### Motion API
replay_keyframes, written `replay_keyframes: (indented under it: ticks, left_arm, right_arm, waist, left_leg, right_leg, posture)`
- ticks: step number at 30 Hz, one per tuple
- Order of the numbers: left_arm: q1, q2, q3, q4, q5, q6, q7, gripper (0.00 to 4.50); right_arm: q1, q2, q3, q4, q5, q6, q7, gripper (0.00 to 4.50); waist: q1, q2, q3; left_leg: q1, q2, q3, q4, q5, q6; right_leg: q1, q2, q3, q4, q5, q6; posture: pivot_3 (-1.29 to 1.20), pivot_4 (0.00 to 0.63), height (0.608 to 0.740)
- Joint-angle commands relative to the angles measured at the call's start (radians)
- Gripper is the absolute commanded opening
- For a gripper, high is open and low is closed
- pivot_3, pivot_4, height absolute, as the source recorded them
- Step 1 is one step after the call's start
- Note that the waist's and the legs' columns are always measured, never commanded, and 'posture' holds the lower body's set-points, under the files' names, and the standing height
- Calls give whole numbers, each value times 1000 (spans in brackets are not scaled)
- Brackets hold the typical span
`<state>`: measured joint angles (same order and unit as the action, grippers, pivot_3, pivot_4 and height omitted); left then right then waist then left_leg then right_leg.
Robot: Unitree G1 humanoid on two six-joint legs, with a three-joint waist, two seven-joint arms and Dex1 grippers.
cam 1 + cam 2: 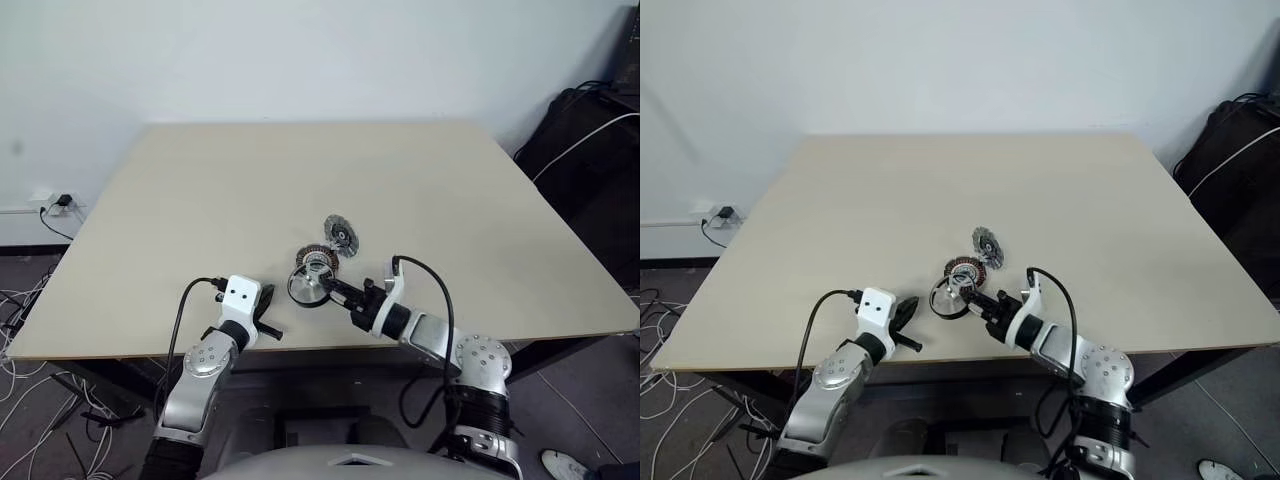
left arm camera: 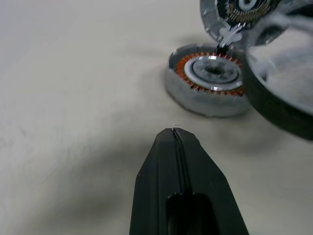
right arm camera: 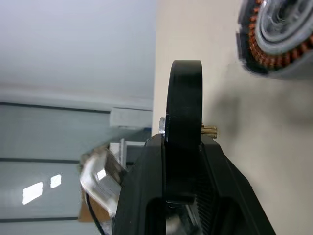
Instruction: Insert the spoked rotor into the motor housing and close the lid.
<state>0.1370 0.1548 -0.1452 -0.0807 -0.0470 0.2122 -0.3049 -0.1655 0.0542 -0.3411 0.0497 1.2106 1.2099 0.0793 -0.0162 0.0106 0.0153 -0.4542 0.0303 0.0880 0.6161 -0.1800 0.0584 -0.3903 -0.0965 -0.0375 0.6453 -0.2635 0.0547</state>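
The motor housing [image 1: 316, 262], a shallow round cup with copper-brown windings around a silver centre, sits on the table [image 1: 300, 170] near the front middle. Just behind it and to the right, the lid [image 1: 341, 236] stands tilted, its ribbed rim and dark centre showing. My right gripper [image 1: 331, 291] is shut on the spoked rotor [image 1: 304, 288], held roughly flat just in front of the housing. Its rim looks dark edge-on in the right wrist view [image 3: 186, 93]. My left gripper [image 1: 267, 314] is shut and empty, its fingertips [image 2: 175, 134] pointing toward the housing [image 2: 210, 78] from a short way off.
A black bag [image 1: 590, 150] with a white cable stands beside the table's right edge. Cables lie on the floor at the left. The table's front edge runs just under both wrists.
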Motion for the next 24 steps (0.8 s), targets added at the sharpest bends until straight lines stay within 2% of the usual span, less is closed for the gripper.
replay_keyframes:
  ticks: [1,7,24]
  left_arm:
    - [0,10,14,-63,-2,1,5,0]
    - [8,16,13,-75,2,17,9,0]
    - [20,23,13,-97,0,31,10,0]
  right_arm:
    - [-63,28,7,63,-38,-94,33,432]
    - [-132,50,10,196,-123,-208,74,432]
    - [-263,64,-56,432,-206,-381,176,432]
  waist:
    - [-1,0,0]
    - [0,0,0]
    - [-5,0,0]
  left_leg:
    - [0,0,0,0,0,0]
    - [0,-1,0,0,0,0]
    - [0,-1,1,1,0,0]
  right_leg:
    - [0,0,0,0,0,0]
    - [0,1,0,0,0,1]
    - [0,1,0,1,1,1]
  posture:
    - [0,0,740]
    - [0,0,740]
    - [0,0,740]
